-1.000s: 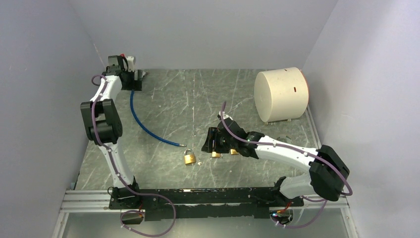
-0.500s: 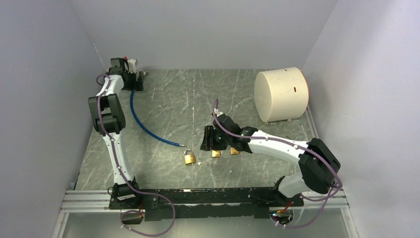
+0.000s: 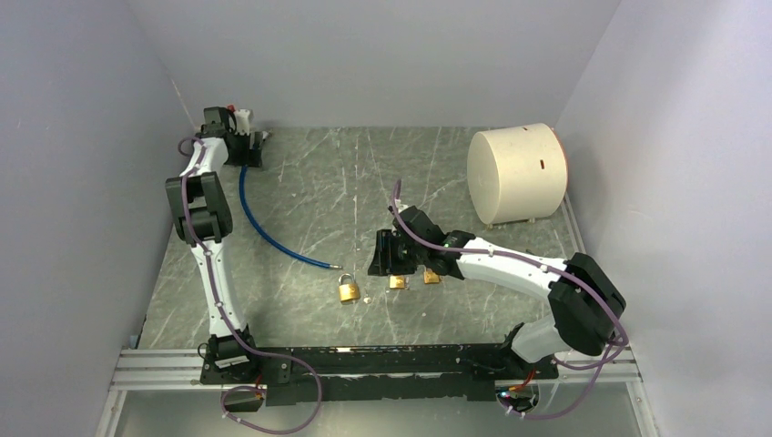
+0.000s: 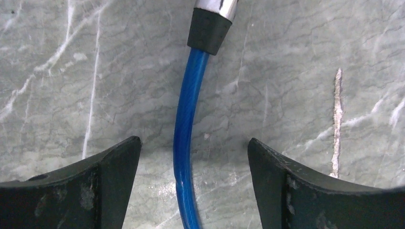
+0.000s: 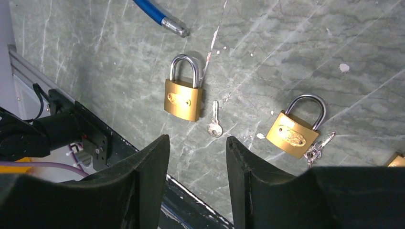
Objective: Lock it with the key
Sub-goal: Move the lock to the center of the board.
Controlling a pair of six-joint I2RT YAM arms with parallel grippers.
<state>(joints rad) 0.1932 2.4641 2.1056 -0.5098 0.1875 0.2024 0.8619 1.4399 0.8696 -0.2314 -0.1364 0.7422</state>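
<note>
Marble table (image 3: 364, 182), left tool (image 4: 193, 143) spread astride cable (image 4: 188, 95), right tool (image 5: 197, 140) parted, empty

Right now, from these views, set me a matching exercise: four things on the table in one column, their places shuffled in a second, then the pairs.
Things
1. blue cable
2. loose key
3. cream cylinder
4. bunch of keys

Places
A. far right corner of the table
B. at the lower corner of the right-hand brass padlock in the right wrist view
C. between the open fingers of the left gripper, untouched
D. alone beside the left-hand brass padlock

Pairs: 1-C, 2-D, 3-A, 4-B
</note>
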